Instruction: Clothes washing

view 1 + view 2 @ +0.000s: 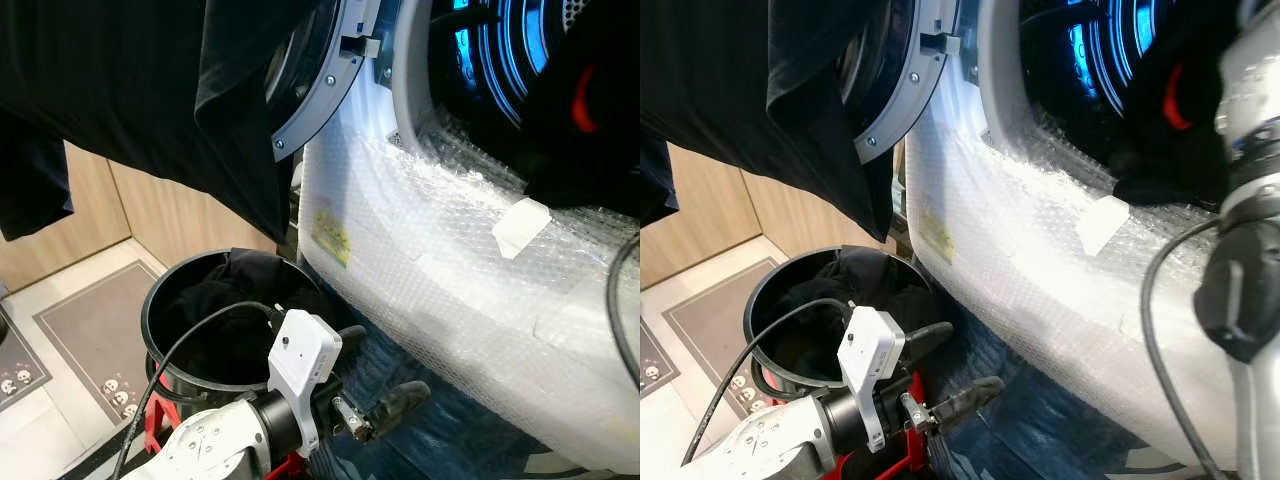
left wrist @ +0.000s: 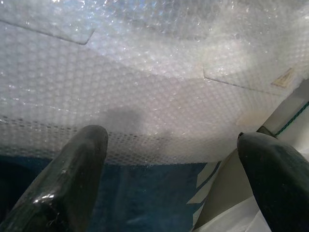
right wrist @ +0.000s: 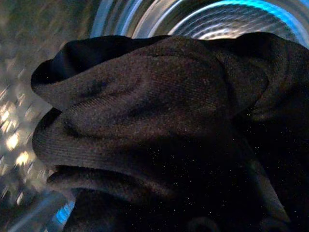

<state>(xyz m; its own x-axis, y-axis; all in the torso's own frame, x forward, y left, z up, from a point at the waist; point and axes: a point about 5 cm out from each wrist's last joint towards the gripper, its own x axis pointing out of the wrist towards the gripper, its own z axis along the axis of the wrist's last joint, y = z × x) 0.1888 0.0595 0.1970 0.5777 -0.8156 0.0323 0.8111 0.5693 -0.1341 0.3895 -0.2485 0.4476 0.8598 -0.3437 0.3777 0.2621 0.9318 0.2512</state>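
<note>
Left end effector (image 1: 375, 375) low, beside the washing machine front (image 1: 450, 290); its two black fingers (image 2: 72, 179) spread well apart, nothing between them. Wrist view looks along them at the bubble wrap (image 2: 154, 87) covering the machine, with dark blue fabric (image 2: 145, 193) on the floor below. White camera box (image 1: 303, 362) sits on the left wrist, black cable looping back from it.

Right end effector: silver arm (image 1: 1250, 200) reaches up toward the drum opening (image 1: 1110, 60); fingers hidden behind cloth, cannot tell if apart or together. Right wrist view shows a bunched black garment (image 3: 159, 125) close up, ribbed metal drum with blue light behind it. In the head views that black garment (image 1: 1175, 120) sits at the lower lip of the opening, a red patch on it.

Just behind the left end effector: round black laundry basket (image 1: 160, 300) on the floor, dark clothes (image 1: 250, 280) inside. Red frame (image 1: 155, 420) at the basket base. Machine door (image 1: 320, 90) swung open, to the left of the drum. Another black cloth (image 1: 150, 90) hangs across the top left, partly in front of the door. Grey mat (image 1: 90, 330) on tile floor, wood panels (image 1: 150, 215) behind.
</note>
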